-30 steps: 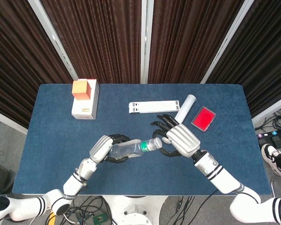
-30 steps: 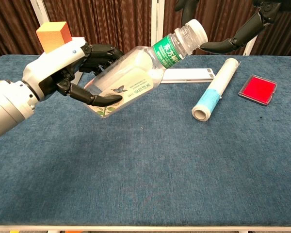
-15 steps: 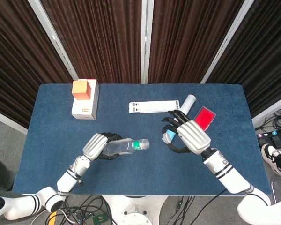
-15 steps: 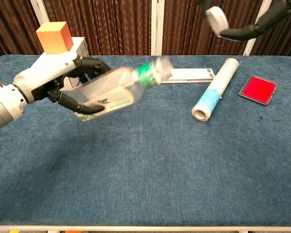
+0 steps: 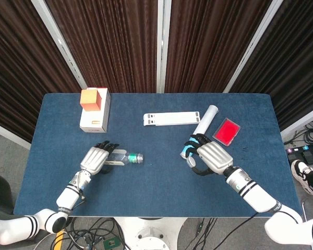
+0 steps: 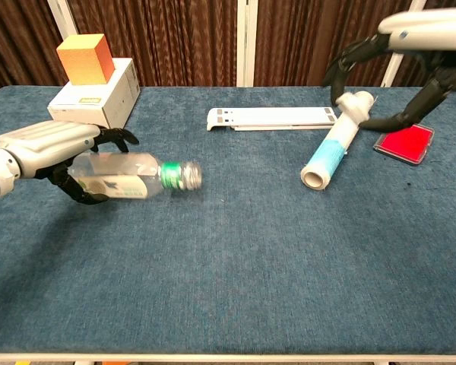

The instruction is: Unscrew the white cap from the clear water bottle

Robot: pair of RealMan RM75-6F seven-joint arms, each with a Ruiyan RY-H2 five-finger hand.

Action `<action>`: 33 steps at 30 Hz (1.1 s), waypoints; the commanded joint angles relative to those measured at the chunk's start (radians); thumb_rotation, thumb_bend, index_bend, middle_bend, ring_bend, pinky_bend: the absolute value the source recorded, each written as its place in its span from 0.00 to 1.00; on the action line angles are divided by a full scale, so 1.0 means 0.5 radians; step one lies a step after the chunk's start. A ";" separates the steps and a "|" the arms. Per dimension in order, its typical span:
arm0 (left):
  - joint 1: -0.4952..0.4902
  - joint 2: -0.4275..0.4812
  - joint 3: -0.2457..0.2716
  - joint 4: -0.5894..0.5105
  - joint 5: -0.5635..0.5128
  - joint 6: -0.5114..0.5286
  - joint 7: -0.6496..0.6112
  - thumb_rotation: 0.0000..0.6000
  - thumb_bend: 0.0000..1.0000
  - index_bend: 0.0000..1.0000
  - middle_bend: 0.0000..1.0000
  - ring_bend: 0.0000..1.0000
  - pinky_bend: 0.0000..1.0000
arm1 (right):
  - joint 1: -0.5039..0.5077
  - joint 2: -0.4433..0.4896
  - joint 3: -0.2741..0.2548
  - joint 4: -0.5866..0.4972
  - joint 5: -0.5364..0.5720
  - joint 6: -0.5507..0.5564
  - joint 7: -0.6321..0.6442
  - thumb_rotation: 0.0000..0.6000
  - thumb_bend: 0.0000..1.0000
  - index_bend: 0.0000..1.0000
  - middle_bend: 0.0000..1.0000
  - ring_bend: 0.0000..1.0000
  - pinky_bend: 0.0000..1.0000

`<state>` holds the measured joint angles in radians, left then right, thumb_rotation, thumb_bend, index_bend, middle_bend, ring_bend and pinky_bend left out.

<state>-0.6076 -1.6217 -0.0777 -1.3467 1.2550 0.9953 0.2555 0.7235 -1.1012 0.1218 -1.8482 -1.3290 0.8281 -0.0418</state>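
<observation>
Moved: both our hands dropped and parted since a second ago; cap now off the neck.
Left hand [image 6: 49,148]: grasps clear water bottle [image 6: 125,174] near-level, low over the worktop [image 6: 235,258] (open mouth faces right).
Right hand [image 6: 410,53]: pinches white cap [image 6: 352,103], well apart.
Count: one bottle, one cap, one roll [image 5: 202,126].
</observation>
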 commanded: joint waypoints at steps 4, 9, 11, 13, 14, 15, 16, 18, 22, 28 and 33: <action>0.116 0.189 0.009 -0.221 0.014 0.168 0.013 1.00 0.21 0.09 0.14 0.06 0.19 | 0.127 -0.259 -0.031 0.243 0.090 -0.132 -0.210 1.00 0.28 0.48 0.16 0.00 0.00; 0.260 0.382 0.052 -0.351 0.120 0.382 -0.106 1.00 0.21 0.09 0.14 0.06 0.18 | 0.164 -0.445 -0.102 0.420 0.105 -0.149 -0.423 1.00 0.28 0.45 0.14 0.00 0.00; 0.311 0.443 0.066 -0.375 0.151 0.453 -0.148 1.00 0.21 0.09 0.14 0.06 0.18 | 0.163 -0.502 -0.131 0.471 0.113 -0.150 -0.476 1.00 0.28 0.42 0.13 0.00 0.00; 0.364 0.499 0.076 -0.391 0.176 0.522 -0.196 1.00 0.21 0.09 0.14 0.06 0.18 | 0.164 -0.561 -0.159 0.530 0.113 -0.146 -0.541 1.00 0.28 0.40 0.12 0.00 0.00; 0.384 0.518 0.077 -0.394 0.181 0.546 -0.217 1.00 0.21 0.09 0.14 0.06 0.18 | 0.164 -0.586 -0.170 0.557 0.108 -0.137 -0.574 1.00 0.28 0.38 0.11 0.00 0.00; 0.408 0.538 0.078 -0.394 0.181 0.570 -0.243 1.00 0.21 0.09 0.14 0.06 0.18 | 0.162 -0.622 -0.182 0.592 0.101 -0.123 -0.613 1.00 0.27 0.37 0.11 0.00 0.00; 0.423 0.548 0.077 -0.394 0.179 0.583 -0.262 1.00 0.21 0.09 0.14 0.06 0.18 | 0.160 -0.649 -0.189 0.618 0.098 -0.114 -0.637 1.00 0.27 0.37 0.11 0.00 0.00; 0.452 0.563 0.074 -0.388 0.176 0.600 -0.313 1.00 0.21 0.09 0.14 0.06 0.18 | 0.161 -0.704 -0.198 0.673 0.099 -0.104 -0.684 1.00 0.27 0.36 0.10 0.00 0.00; 0.486 0.575 0.073 -0.376 0.190 0.620 -0.377 1.00 0.21 0.09 0.14 0.06 0.18 | 0.163 -0.779 -0.211 0.757 0.074 -0.062 -0.786 1.00 0.26 0.29 0.08 0.00 0.00; 0.521 0.594 0.062 -0.351 0.191 0.625 -0.433 1.00 0.21 0.09 0.14 0.06 0.18 | 0.128 -0.744 -0.202 0.717 0.081 0.020 -0.831 1.00 0.25 0.09 0.05 0.00 0.00; 0.576 0.652 0.032 -0.288 0.144 0.653 -0.505 1.00 0.21 0.09 0.14 0.06 0.18 | -0.050 -0.550 -0.160 0.581 0.078 0.348 -0.759 1.00 0.25 0.08 0.05 0.00 0.00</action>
<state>-0.3280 -1.3044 -0.0571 -1.4997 1.3339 1.3157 0.0115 0.7554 -1.4350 0.0292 -1.5170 -1.2900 0.9089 -0.4447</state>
